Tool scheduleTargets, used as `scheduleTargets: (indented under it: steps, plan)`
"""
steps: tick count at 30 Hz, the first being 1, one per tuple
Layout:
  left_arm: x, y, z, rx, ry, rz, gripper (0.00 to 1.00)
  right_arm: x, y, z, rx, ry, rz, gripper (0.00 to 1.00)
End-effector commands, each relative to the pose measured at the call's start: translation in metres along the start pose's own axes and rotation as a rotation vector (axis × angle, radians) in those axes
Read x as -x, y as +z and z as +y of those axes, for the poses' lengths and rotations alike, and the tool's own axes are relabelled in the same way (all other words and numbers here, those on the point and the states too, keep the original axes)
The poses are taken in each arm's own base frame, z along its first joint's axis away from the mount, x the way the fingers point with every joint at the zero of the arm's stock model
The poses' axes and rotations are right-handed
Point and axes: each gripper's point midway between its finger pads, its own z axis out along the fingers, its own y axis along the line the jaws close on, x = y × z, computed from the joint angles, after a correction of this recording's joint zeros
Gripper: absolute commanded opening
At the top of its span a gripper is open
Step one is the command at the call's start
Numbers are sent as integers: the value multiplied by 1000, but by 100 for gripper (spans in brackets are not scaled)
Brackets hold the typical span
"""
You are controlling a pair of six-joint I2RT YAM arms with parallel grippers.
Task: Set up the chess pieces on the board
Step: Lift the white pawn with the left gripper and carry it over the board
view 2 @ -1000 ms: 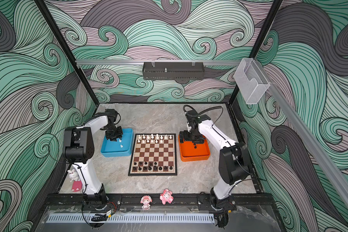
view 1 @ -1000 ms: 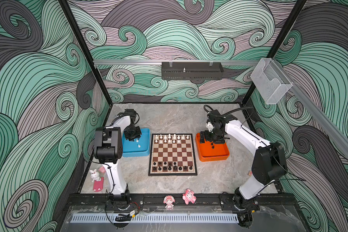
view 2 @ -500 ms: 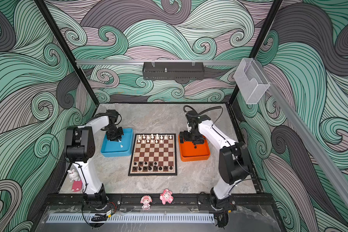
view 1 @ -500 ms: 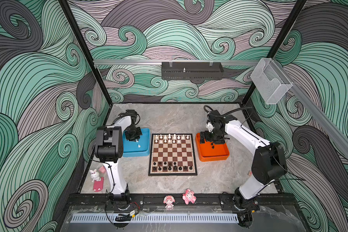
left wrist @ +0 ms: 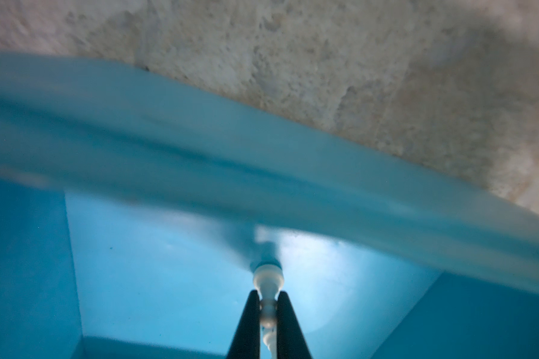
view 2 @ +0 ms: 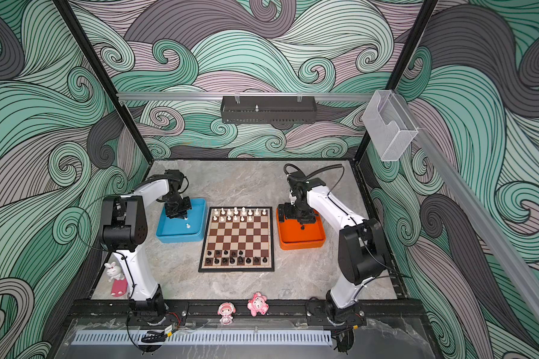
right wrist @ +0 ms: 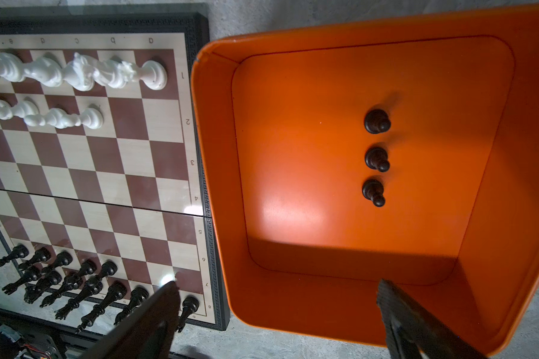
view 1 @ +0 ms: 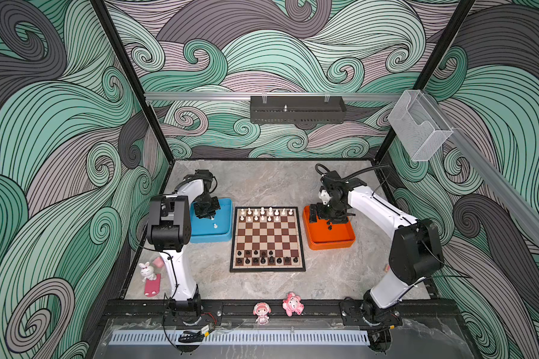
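The board [view 1: 268, 236] lies mid-table, with white chess pieces [view 1: 263, 214] in its two far rows and black ones [view 1: 266, 258] in its two near rows. My left gripper [view 1: 204, 214] is down in the blue tray [view 1: 223, 237]. In the left wrist view the left gripper [left wrist: 268, 307] is shut on a white pawn [left wrist: 267, 279] standing on the tray floor. A second white pawn [view 1: 215, 226] stands loose beside it. My right gripper [view 1: 327, 217] hovers open over the orange tray [right wrist: 293, 310], where three black pawns [right wrist: 376, 159] stand in a line.
Two pink figurines [view 1: 262, 312] [view 1: 292, 304] sit on the front rail. A white bunny figurine [view 1: 147, 272] stands at the front left by the left arm's base. A black shelf [view 1: 296, 108] hangs on the back wall and a clear box [view 1: 417, 124] on the right rail.
My left gripper has closed on the white pawn in the blue tray. Neither arm has shifted noticeably.
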Motion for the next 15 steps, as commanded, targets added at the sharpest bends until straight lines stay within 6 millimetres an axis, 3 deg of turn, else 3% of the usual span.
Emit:
scheduleTargets:
  steps: [1, 9, 11, 15]
  plan:
    - [0, -15, -3, 9, 46, -4, 8, -2, 0, 0, 12, 2, 8, 99]
    - [4, -74, -29, -26, 144, -69, 8, 0, -3, 3, 25, 2, 1, 99]
    - [5, -92, -46, -39, 197, -105, 9, 1, -4, 4, 29, 3, -2, 99]
    - [-4, -122, -102, -83, 326, -160, 10, 3, -6, 4, 34, 9, -10, 99]
